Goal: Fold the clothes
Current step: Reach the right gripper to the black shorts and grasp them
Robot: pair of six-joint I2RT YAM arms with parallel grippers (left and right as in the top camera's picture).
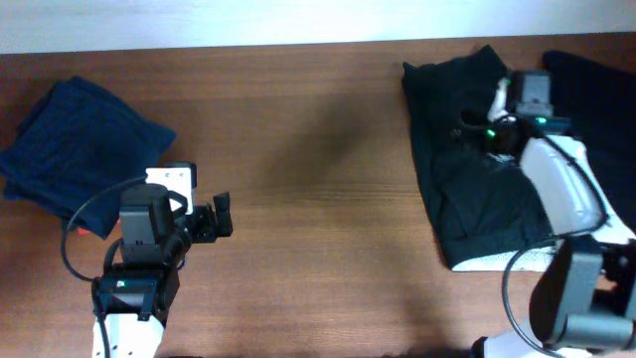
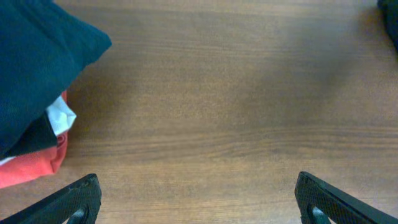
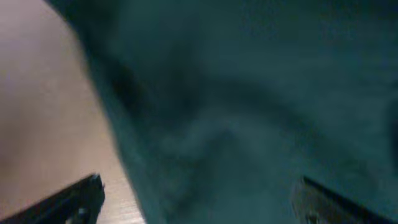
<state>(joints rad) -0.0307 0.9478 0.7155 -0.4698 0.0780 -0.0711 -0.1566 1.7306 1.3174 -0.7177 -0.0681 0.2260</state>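
Observation:
The black shorts [image 1: 467, 179] lie crumpled at the right of the table, with the pale grey waistband lining [image 1: 497, 262] showing at their near edge. My right gripper [image 1: 475, 117] hovers over their far part. In the right wrist view its fingers [image 3: 198, 186] are spread wide over blurred dark fabric [image 3: 249, 112], holding nothing, with the cloth's edge and bare table to the left. My left gripper [image 1: 221, 214] is open and empty over bare wood at the left, far from the shorts; it also shows in the left wrist view [image 2: 198, 190]. A corner of the shorts [image 2: 392, 18] shows at the top right of that view.
A folded navy-blue garment [image 1: 79, 139] lies at the far left, also in the left wrist view [image 2: 43, 68], with a white tag [image 2: 61, 117]. A small red cloth [image 2: 31, 168] sits under its near edge [image 1: 87, 231]. More dark fabric [image 1: 596, 75] lies at the far right.

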